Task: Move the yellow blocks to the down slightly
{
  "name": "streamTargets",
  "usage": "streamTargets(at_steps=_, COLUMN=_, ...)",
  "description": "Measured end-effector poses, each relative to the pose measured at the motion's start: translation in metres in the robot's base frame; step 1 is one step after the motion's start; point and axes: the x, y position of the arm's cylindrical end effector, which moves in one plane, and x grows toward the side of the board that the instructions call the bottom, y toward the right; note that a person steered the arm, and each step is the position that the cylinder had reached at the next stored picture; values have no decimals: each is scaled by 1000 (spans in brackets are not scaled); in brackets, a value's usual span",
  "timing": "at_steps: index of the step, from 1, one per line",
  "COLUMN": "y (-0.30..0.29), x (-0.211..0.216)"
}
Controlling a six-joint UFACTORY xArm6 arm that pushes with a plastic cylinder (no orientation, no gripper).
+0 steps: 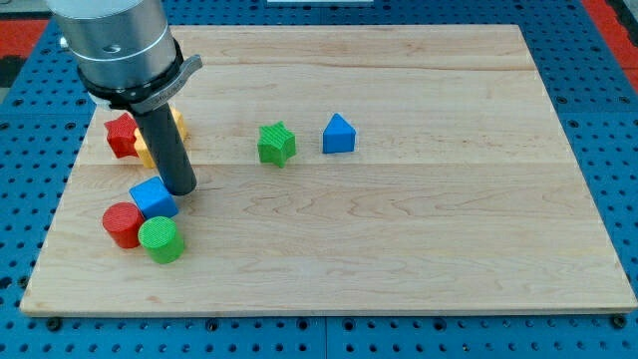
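**A:** What does the camera view show?

**B:** A wooden board (pixel 399 249) on a blue pegged surface. The arm's grey body hangs over the board's upper left corner, and a dark rod drops from it. My tip (pixel 180 189) rests on the board. There are no fingers on this rig, only the rod, so nothing opens or closes.

**A:** Where are the yellow blocks?

**B:** Taking my tip as the landmark: the yellow blocks (pixel 147 151) sit just up and slightly left of it, mostly hidden behind the rod. Yellow shows on both sides of the rod, so their shapes and number I cannot tell. A red block (pixel 122 135) sits beside them, up and left of my tip.

**A:** What else is near my tip?

**B:** A blue cube (pixel 154 198) lies just left of it, seemingly touching. Further down-left are a red cylinder (pixel 123 223) and a green cylinder (pixel 160 239). Well to the right and a little up are a green star (pixel 277 144) and, beyond it, a blue triangle (pixel 339 134).

**A:** What does the next move turn on?

**B:** In my judgement, my tip is on the wrong side: it lies below the yellow, and pushing them down needs it above them first.
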Motion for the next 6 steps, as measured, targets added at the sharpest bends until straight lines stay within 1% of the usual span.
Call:
streamTargets(at_steps=1, y=5, x=-62)
streamTargets(at_steps=2, y=-5, x=-109)
streamTargets(at_steps=3, y=-30, x=-106)
streamTargets(at_steps=4, y=-38, x=-60)
streamTargets(at_steps=5, y=-26, x=-42)
streamTargets(at_steps=6, y=-17, x=-86)
